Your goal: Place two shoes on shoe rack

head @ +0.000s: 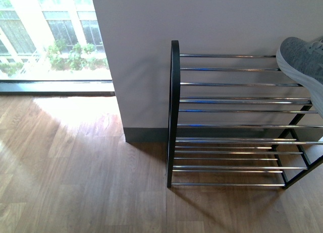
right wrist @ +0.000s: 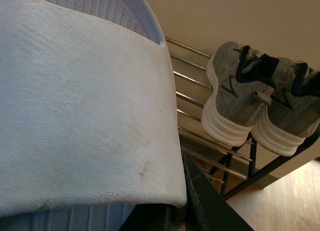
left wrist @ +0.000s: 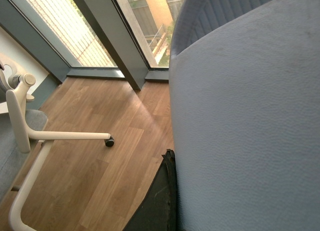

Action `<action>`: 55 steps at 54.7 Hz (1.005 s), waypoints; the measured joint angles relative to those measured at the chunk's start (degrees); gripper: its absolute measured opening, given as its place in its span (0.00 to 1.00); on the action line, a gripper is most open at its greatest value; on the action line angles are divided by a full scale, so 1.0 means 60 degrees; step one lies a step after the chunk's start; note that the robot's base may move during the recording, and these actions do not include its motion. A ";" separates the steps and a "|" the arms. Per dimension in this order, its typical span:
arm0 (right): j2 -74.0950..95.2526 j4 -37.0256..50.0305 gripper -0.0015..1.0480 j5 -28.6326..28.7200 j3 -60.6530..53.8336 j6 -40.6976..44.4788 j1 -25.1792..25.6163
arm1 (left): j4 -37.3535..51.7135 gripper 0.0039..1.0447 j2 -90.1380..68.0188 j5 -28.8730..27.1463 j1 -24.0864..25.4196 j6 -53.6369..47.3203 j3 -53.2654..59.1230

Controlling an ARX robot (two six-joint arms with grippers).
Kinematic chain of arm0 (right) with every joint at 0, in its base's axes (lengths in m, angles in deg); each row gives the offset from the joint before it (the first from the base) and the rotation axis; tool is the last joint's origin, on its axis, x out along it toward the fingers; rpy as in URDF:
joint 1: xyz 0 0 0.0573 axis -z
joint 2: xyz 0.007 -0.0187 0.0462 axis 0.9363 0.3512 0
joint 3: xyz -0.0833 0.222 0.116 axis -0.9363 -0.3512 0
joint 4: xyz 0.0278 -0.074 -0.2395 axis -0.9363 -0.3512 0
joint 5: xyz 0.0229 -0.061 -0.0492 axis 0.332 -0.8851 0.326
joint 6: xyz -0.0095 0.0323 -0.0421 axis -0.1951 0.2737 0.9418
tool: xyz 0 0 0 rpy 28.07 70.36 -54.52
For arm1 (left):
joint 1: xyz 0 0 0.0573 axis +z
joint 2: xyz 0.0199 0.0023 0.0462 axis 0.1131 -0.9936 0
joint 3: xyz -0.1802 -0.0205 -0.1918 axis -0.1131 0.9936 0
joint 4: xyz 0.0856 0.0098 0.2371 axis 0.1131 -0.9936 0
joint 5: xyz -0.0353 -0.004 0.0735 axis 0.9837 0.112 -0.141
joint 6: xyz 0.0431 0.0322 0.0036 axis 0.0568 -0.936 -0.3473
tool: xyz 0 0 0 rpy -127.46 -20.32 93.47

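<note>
Grey shoes (right wrist: 260,98) side by side at shoe rack's (head: 174,112) top-tier end; both grippers shut.

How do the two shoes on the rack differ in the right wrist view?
The nearer shoe shows its whole heel, white sole and most of one side; the farther shoe is cut by the frame edge. The nearer shoe's toe is visible; the farther shoe's is not. Both are grey knit with dark lining, side by side on the shoe rack's top rods, heels overhanging.
</note>
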 joint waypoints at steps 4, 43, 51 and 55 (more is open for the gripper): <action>0.0000 0.0000 0.02 0.0000 0.0000 0.0000 0.0000 | 0.0000 0.02 -0.0025 0.0004 0.0000 0.0000 0.0000; 0.4717 0.5475 0.02 -0.7169 0.1690 -0.3311 -0.6652 | 0.0000 0.02 -0.0018 0.0018 -0.0004 0.0000 0.0000; 0.6404 0.5934 0.02 -0.7679 0.2623 -0.3322 -0.6929 | 0.0000 0.02 -0.0018 0.0025 -0.0004 0.0000 0.0000; 0.7049 0.5727 0.02 -0.7978 0.3235 -0.3421 -0.7009 | 0.0000 0.02 -0.0018 0.0015 -0.0004 0.0000 0.0000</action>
